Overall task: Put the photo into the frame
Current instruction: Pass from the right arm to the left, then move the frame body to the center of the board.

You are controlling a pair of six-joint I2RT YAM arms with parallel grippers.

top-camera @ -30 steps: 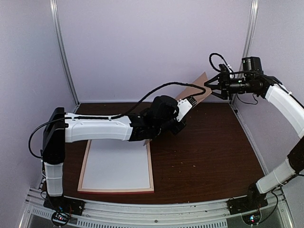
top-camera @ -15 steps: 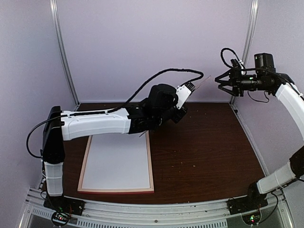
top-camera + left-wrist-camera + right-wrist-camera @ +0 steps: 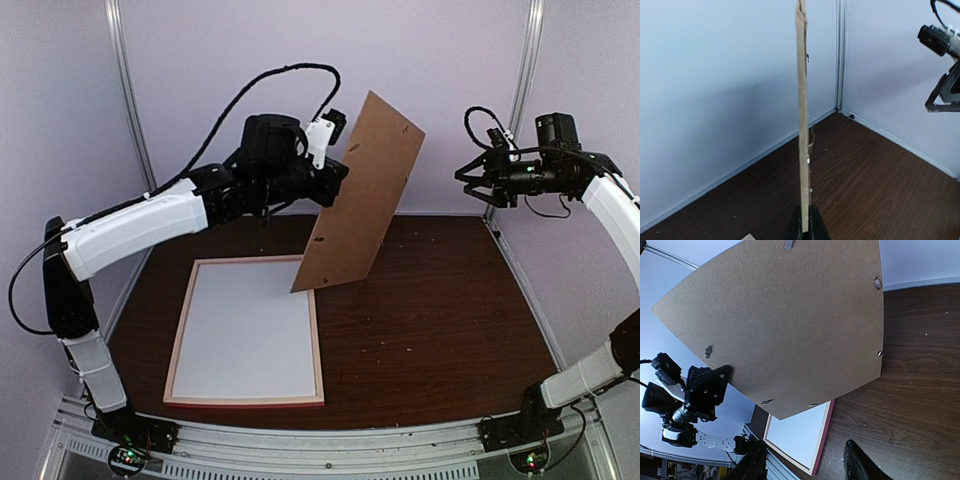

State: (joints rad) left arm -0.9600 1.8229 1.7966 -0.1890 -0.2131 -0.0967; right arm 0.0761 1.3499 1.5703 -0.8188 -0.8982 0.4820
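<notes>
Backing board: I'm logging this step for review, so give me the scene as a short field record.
backing board: held up, tilted, above the frame's far corner
left gripper: shut on the board's edge
right gripper: open, empty, beside the board
frame: flat on the table, pale back up
white sheet: lies inside the frame

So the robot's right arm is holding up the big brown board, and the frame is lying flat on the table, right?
No, the left gripper holds up the brown board by its edge; the right gripper is open and empty. The top view shows it. The frame does lie flat on the table.
</notes>
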